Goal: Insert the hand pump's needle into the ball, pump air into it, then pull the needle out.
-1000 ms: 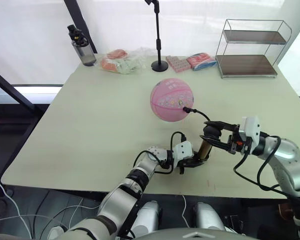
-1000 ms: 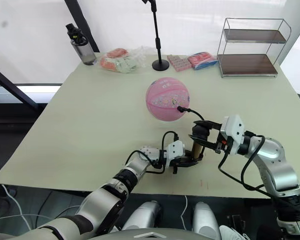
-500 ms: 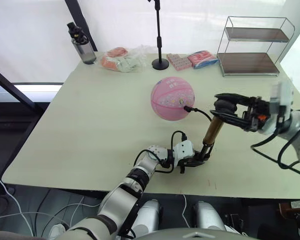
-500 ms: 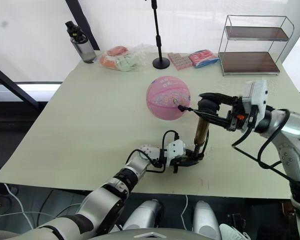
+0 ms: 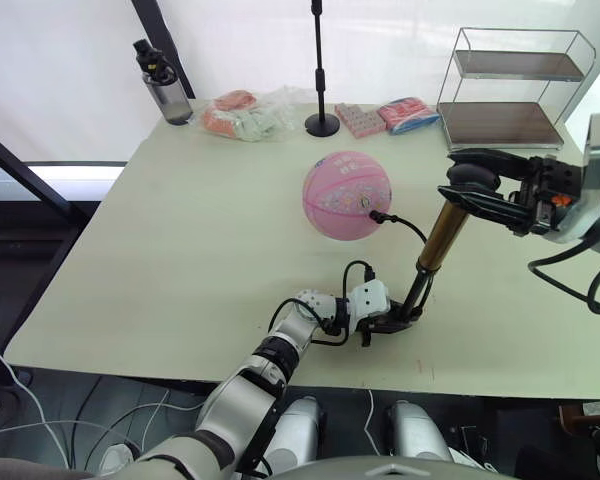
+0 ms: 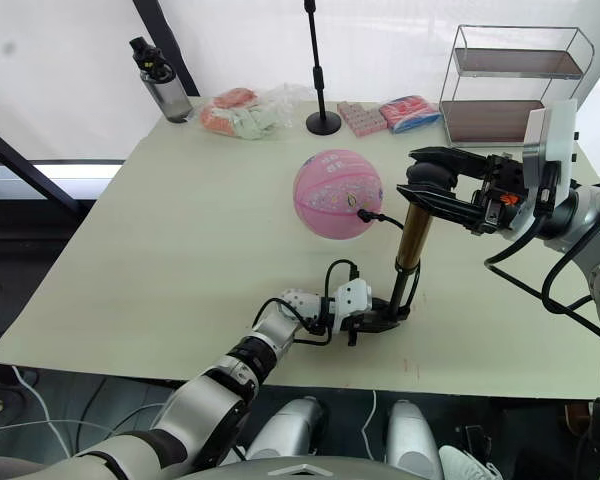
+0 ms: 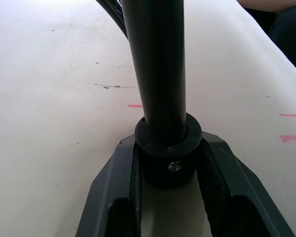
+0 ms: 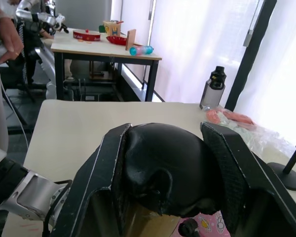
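Hand pump mid-stroke, needle seated in ball.
Left gripper clamps base, right gripper clasps T-handle; tilting could yank the needle.

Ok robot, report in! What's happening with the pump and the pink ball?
Left gripper shut on hand pump base. Right gripper shut on handle. Needle in ball. Nothing blocking.

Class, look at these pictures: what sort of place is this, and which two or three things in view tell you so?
Probably a robot lab or test room. A second table with toys stands by another robot arm, a person stands near, and props such as a wire shelf and a stand sit on the work table.
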Robot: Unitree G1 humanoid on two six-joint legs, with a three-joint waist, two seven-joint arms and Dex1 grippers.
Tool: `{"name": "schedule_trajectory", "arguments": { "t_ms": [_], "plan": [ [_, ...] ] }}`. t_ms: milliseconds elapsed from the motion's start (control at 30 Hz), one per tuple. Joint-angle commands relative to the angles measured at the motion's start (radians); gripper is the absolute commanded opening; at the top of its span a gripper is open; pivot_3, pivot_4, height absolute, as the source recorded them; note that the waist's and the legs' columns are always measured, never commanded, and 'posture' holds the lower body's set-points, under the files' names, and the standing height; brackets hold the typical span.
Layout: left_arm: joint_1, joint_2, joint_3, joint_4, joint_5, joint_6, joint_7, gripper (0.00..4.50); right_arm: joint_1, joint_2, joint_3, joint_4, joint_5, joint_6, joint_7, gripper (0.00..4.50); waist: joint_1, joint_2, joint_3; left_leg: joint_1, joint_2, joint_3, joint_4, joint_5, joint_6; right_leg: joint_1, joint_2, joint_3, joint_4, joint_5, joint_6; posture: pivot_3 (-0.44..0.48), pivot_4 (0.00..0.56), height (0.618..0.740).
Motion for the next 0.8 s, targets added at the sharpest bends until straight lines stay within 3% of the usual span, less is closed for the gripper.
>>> {"name": "schedule_trajectory", "arguments": {
  "t_ms": [33, 300, 367, 667, 800],
  "plan": [
    [0.056, 0.012, -0.049, 0.057, 0.055, 0.03, -0.019, 1.07, 0.071, 0.03, 0.003, -0.021, -0.079, -0.082, 0.01, 1.82, -0.001, 0.0, -0.001, 0.0, 0.0, 0.0, 0.0, 0.0, 0.0, 0.0, 0.0, 0.0, 0.0, 0.0, 0.0, 0.0, 0.15, 0.74],
    [0.062, 0.015, -0.048, 0.052, 0.055, 0.029, -0.017, 1.07, 0.234, 0.143, 0.164, 0.099, -0.297, -0.304, 0.037, 1.82, -0.014, -0.004, -0.01, 0.006, 0.0, 0.0, -0.001, 0.0, 0.0, 0.004, 0.002, 0.0, 0.0, 0.0, 0.0, 0.0, 0.15, 0.74],
    [0.062, 0.016, -0.048, 0.053, 0.055, 0.03, -0.017, 1.07, 0.265, 0.168, 0.194, 0.13, -0.32, -0.343, 0.044, 1.82, -0.022, -0.009, -0.013, 0.019, 0.001, 0.0, -0.004, 0.0, 0.0, 0.017, 0.004, 0.0, -0.003, -0.002, 0.001, 0.0, 0.15, 0.74],
    [0.066, 0.018, -0.049, 0.052, 0.058, 0.026, -0.005, 1.07, 0.356, 0.277, 0.318, 0.299, -0.498, -0.538, 0.004, 1.82, -0.024, -0.009, -0.016, 0.02, 0.001, 0.0, -0.005, 0.0, 0.0, 0.017, 0.004, 0.001, -0.003, -0.001, 0.0, 0.0, 0.15, 0.74],
    [0.066, 0.016, -0.052, 0.051, 0.061, 0.026, -0.003, 1.07, 0.375, 0.276, 0.345, 0.351, -0.545, -0.601, 0.014, 1.82, -0.024, -0.008, -0.016, 0.02, 0.001, 0.0, -0.005, 0.0, 0.0, 0.017, 0.004, 0.001, -0.003, -0.001, 0.0, 0.0, 0.15, 0.74]
  ]
}}
